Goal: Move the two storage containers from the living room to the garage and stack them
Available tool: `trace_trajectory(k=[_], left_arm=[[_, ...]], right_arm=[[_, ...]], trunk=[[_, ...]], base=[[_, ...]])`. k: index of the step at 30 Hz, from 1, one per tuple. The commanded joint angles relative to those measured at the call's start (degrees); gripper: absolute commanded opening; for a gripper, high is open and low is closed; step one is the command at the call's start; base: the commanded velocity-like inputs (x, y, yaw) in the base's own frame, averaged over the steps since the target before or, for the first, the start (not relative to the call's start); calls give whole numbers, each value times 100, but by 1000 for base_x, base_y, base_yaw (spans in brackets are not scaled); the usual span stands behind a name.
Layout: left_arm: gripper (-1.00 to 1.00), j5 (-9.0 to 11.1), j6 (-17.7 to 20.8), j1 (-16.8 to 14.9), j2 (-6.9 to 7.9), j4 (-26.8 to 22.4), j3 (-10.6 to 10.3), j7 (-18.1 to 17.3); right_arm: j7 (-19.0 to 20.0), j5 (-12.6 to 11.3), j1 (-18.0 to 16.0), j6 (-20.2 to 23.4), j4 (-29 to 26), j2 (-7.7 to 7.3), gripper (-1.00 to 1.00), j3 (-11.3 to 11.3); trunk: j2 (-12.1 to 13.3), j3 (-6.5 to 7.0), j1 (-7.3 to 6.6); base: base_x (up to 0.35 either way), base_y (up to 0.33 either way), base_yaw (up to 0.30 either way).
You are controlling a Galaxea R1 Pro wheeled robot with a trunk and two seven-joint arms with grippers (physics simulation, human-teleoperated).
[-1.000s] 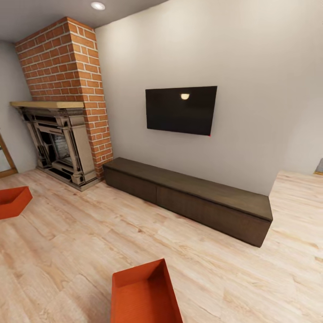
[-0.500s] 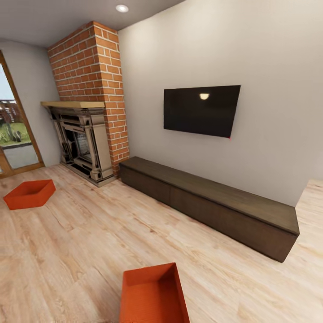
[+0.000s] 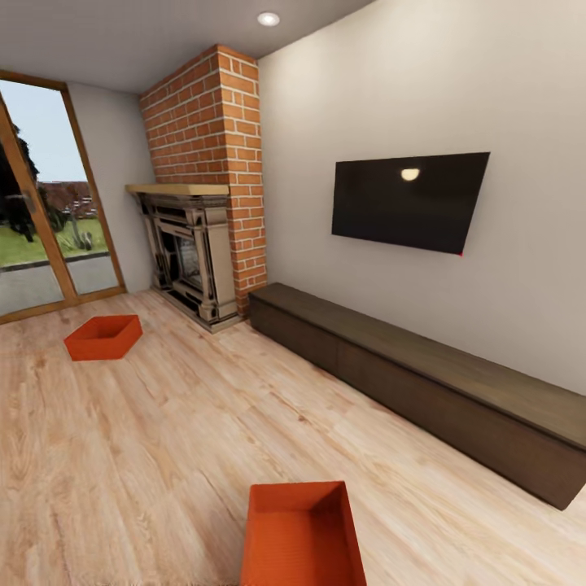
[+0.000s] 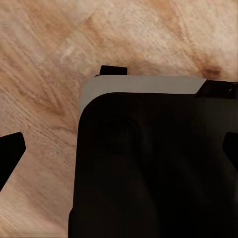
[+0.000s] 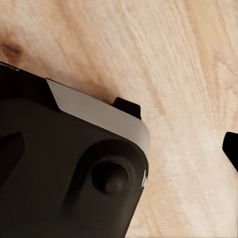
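Head view: near container (image 3: 302, 537) long axis toward wall (image 3: 521, 98).

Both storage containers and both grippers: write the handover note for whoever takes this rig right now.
Grippers: the wrist views look down on wood planks and the robot's dark base; finger tips show at the picture edges, apart, with nothing between them. Both open, empty.
Containers: the near storage container sits on the wood floor right in front of the robot. The far storage container sits on the same floor, between the fireplace and the glass door. Both are empty.
Done: nothing yet; both are in the living room.
Left: carry both to the garage, set one on its floor, stack the other on top.
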Motion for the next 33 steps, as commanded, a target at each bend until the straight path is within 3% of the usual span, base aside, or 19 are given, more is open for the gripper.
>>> trace_trajectory(k=[1, 19, 33], left_arm=[[100, 44, -8, 0, -2, -2, 10, 0], [100, 45, -11, 2, -4, 3, 4, 0], [100, 44, -12, 0, -11, -9, 11, 5]], right_arm=[[-10, -59, -5, -28, 14, 1, 100, 50], [-6, -52, -5, -17, 14, -1, 100, 52], [-4, -52, -5, -16, 14, 0, 100, 51]], trunk=[[-3, -5, 0], [-3, -5, 0], [-3, -5, 0]], base=[[0, 0, 265], [169, -86, 39], [17, -5, 0]])
